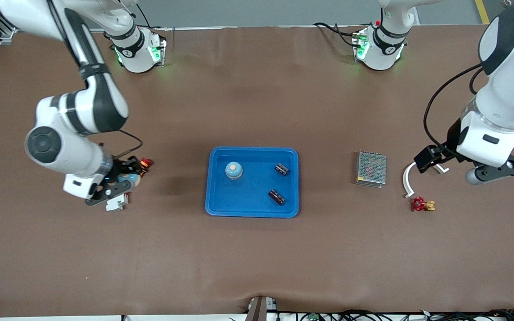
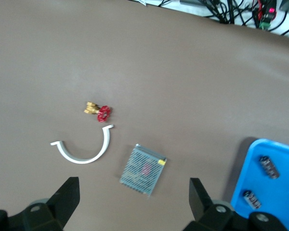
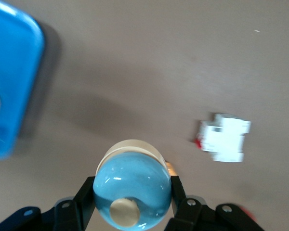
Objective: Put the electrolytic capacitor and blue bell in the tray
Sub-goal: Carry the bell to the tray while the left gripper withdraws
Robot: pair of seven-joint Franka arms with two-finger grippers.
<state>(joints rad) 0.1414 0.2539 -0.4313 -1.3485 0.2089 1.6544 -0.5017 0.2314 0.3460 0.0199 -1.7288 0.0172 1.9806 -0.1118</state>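
The bright-blue tray [image 1: 221, 200] lies mid-table. In it are a blue bell [image 1: 234, 170] and two dark electrolytic capacitors [image 1: 282, 169] [image 1: 276, 196]. My right gripper [image 1: 121, 183] is shut on a second blue bell [image 1: 128, 179], over the table toward the right arm's end from the tray. In the right wrist view this bell [image 3: 132, 185] sits between the fingers [image 3: 179, 192], with the tray's edge [image 3: 12, 82] showing. My left gripper [image 1: 502, 171] is open and empty over the table at the left arm's end. The left wrist view shows its gripper [image 2: 133, 185], the tray [image 2: 274, 192] and the capacitors [image 2: 269, 166] [image 2: 253, 198].
A white block [image 1: 116, 203] [image 3: 224, 139] and a red-capped part [image 1: 145, 162] lie by the right gripper. A metal mesh box [image 1: 371, 168] [image 2: 143, 169], a white curved strip [image 1: 408, 180] [image 2: 84, 151] and a red-and-brass valve [image 1: 422, 204] [image 2: 100, 110] lie near the left gripper.
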